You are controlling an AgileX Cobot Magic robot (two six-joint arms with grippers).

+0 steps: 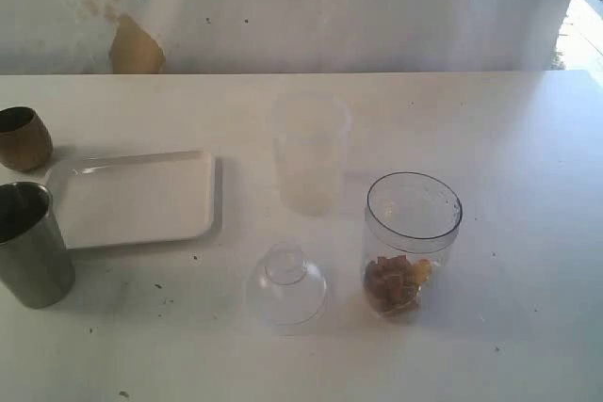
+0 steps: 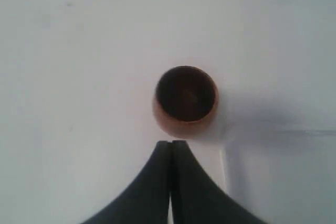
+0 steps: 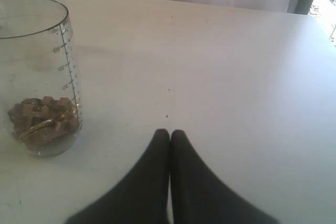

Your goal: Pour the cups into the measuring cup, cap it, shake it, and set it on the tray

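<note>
light: bright daylight | glare: table (image 1: 528, 138) washed out | shadows: soft, faint | focus: slightly blurred

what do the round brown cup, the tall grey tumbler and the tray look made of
Round brown cup: likely wood, matte, warm uneven brown.
Tumbler: looks like brushed steel, dull grey sheen with soft reflections.
Tray: probably plastic, smooth white with a glossy highlight along its raised rim.

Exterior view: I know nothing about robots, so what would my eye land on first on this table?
Most likely the clear measuring cup right of centre, standing upright with a small heap of brown chunks at its bottom. Next comes the white tray on the left, with a wooden cup farther back and a steel tumbler nearer, both at the picture's left edge. A clear dome lid sits just left of the measuring cup.
</note>
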